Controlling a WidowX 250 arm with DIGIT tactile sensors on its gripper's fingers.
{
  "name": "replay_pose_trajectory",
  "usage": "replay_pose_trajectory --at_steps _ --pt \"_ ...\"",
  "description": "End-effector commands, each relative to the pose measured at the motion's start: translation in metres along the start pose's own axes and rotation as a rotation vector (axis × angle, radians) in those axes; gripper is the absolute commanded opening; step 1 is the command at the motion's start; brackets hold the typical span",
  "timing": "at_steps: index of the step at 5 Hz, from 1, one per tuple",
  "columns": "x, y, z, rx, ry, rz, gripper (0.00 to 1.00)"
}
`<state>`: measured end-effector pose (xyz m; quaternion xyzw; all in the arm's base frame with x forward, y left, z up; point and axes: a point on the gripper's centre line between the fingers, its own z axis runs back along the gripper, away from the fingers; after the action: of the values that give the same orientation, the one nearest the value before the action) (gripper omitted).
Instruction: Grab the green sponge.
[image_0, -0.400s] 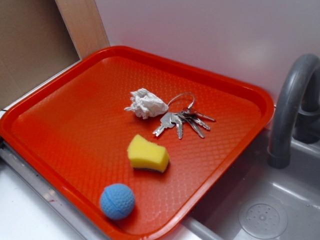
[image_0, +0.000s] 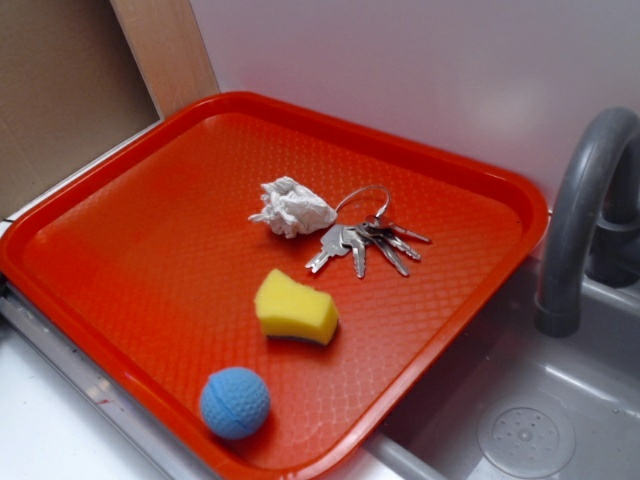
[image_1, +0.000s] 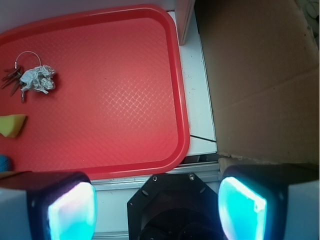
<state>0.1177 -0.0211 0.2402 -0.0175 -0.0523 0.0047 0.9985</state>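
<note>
My fingers stand wide apart above the tray's edge, and the yellow sponge, lying between the blue ball and the keys, looks light and soft, so I would squeeze its narrow waist.

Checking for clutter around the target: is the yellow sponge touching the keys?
No, the yellow sponge lies apart from the keys, with bare tray between them.
</note>
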Motion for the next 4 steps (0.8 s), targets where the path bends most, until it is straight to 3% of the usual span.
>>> replay_pose_trajectory --at_steps 1,3,4 --pt "0.022 -0.075 -0.01 0.028 -0.072 -0.376 1.0" --pt "0.017 -0.164 -0.034 0.043 -0.179 -0.859 1.0" --pt "0.013 -0.202 -0.06 -0.041 -0.184 -0.951 1.0"
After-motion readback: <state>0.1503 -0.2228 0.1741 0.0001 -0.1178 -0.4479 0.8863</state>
